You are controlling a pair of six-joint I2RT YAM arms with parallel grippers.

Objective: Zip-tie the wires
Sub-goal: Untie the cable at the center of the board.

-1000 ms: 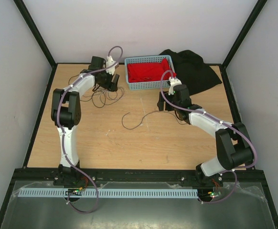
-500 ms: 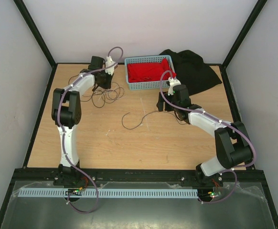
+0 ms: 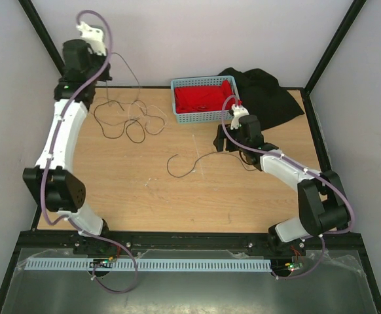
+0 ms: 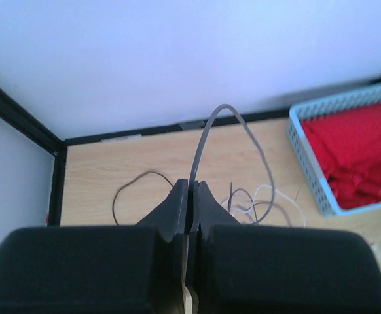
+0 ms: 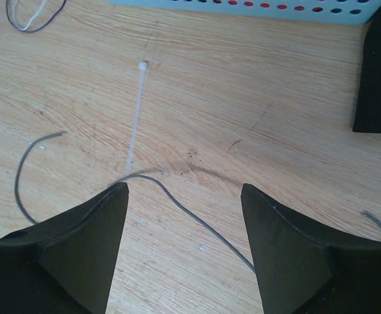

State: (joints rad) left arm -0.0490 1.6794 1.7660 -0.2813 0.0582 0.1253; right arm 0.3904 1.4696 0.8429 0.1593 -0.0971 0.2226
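- Below my left gripper (image 4: 192, 188), clamped on one wire (image 4: 226, 106), the other wires (image 3: 131, 121) trail; held high, I judge, to untangle them.
- My right gripper (image 5: 184, 196) hovers open over a loose wire (image 5: 197, 219).

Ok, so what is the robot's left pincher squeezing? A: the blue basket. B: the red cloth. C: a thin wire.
C: in the left wrist view the left gripper is shut on a thin wire, which loops up from between its fingers.
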